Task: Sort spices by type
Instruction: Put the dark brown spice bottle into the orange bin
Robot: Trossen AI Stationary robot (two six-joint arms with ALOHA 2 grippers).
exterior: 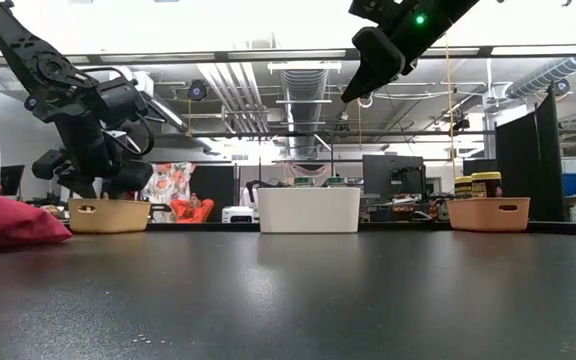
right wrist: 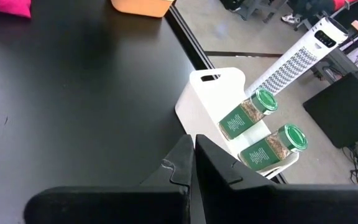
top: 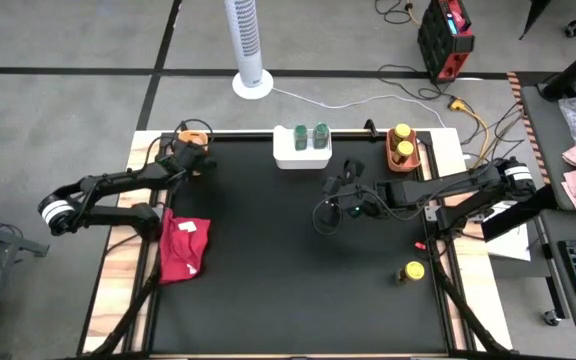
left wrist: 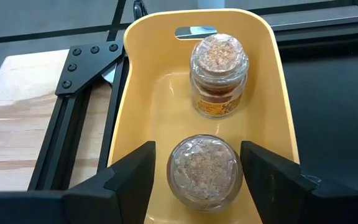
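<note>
Black tabletop (top: 268,260). Left pincer (left wrist: 194,171) over yellow tray (left wrist: 138,124) at far left corner, fingers spread, straddling clear-lidded spice jar (left wrist: 204,171) without touching; second jar (left wrist: 219,74) beyond. Right pincer (right wrist: 193,155) clenched, empty, raised mid-table near white tray (right wrist: 207,93) with two green-lidded jars (right wrist: 247,115).

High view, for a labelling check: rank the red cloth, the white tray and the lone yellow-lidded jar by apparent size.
1. red cloth
2. white tray, somewhat smaller in outline
3. lone yellow-lidded jar, clearly smallest
</note>
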